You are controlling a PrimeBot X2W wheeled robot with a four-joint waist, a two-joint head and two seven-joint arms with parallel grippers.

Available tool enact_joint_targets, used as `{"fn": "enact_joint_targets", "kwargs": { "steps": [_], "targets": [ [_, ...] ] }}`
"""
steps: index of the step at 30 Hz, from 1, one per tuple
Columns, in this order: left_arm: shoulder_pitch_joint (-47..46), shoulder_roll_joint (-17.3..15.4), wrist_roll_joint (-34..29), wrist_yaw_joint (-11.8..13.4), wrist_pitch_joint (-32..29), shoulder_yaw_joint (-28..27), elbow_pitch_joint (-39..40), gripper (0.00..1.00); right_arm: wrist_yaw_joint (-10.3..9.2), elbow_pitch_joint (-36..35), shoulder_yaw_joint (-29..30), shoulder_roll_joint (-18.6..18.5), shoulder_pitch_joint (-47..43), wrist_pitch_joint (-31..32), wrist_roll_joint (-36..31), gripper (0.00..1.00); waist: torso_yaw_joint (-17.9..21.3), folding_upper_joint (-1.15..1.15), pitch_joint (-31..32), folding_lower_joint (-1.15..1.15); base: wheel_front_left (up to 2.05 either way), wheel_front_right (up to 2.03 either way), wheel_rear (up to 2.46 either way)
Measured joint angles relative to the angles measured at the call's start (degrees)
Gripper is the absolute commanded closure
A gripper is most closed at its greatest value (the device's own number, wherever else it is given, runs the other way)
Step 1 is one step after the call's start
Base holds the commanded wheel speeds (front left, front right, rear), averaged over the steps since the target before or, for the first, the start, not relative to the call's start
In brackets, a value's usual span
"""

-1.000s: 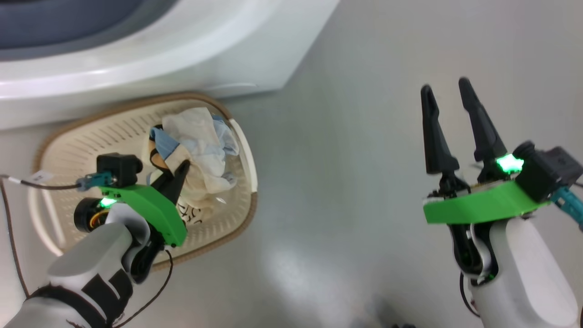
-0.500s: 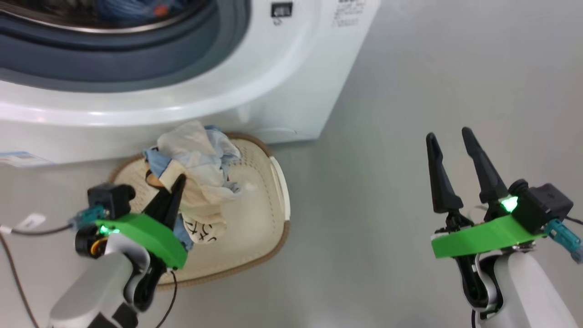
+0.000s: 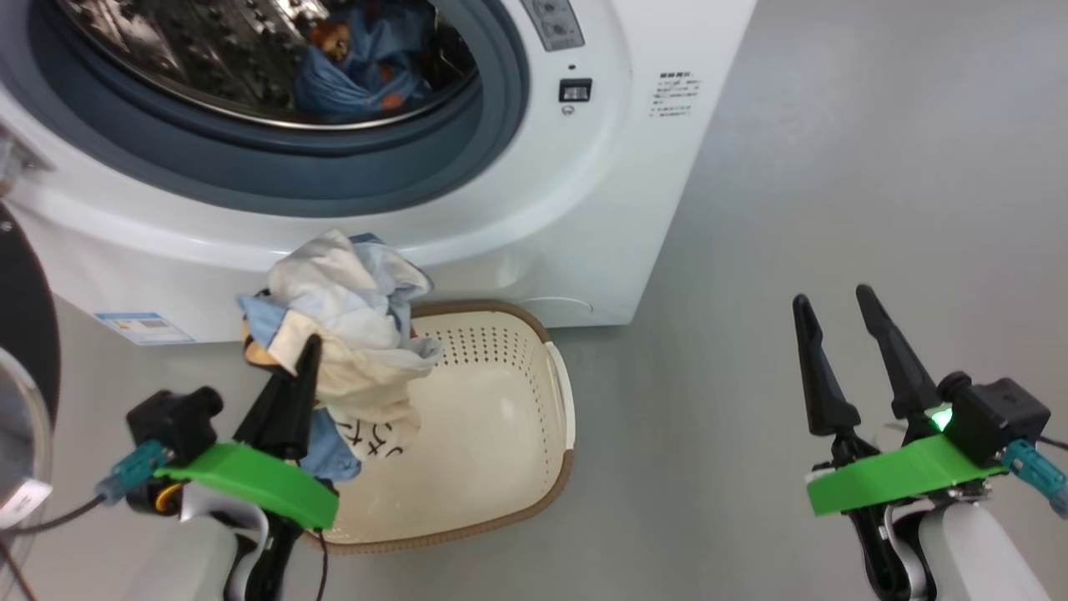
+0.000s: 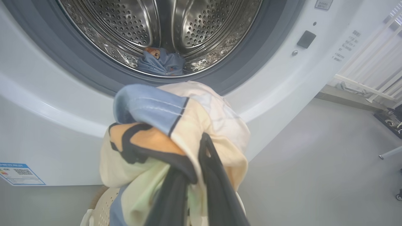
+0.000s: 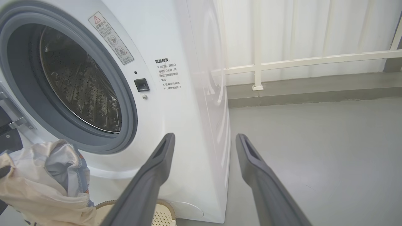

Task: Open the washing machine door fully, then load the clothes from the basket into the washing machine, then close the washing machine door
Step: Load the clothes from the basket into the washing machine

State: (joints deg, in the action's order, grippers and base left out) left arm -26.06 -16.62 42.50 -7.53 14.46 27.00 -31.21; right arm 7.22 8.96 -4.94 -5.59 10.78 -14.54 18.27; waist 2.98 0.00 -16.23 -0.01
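Cream garment between left fingers, above basket.

I'm seeing a smooth grey floor catching soft glare, with a white railing running along pale curtains.

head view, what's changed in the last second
The left end effector, shut on the cream printed garment, has lifted it out of the basket toward the open washing machine; the camera tilted up too. The right end effector stays open and idle; the basket stays on the floor.
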Motion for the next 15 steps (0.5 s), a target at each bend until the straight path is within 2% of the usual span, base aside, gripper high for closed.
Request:
{"fn": "enact_joint_targets", "kwargs": {
  "steps": [7, 15],
  "targets": [
    [6.95, 1.67, -7.02, 0.00, 0.00, -8.81, 5.99, 1.00, 0.00, 0.03, 0.19, -0.32, -2.99, 0.00, 0.00, 0.00, -1.44, 0.00, 3.20, 0.01, 0.00, 0.00, 0.00],
    [13.35, 3.82, -14.58, 0.00, 0.01, -16.24, 12.62, 1.00, 0.00, -0.03, 1.37, -0.87, -4.59, 0.00, 0.01, 0.00, -3.38, 0.00, 5.34, 0.01, 0.00, 0.00, 0.00]
  ]
}}
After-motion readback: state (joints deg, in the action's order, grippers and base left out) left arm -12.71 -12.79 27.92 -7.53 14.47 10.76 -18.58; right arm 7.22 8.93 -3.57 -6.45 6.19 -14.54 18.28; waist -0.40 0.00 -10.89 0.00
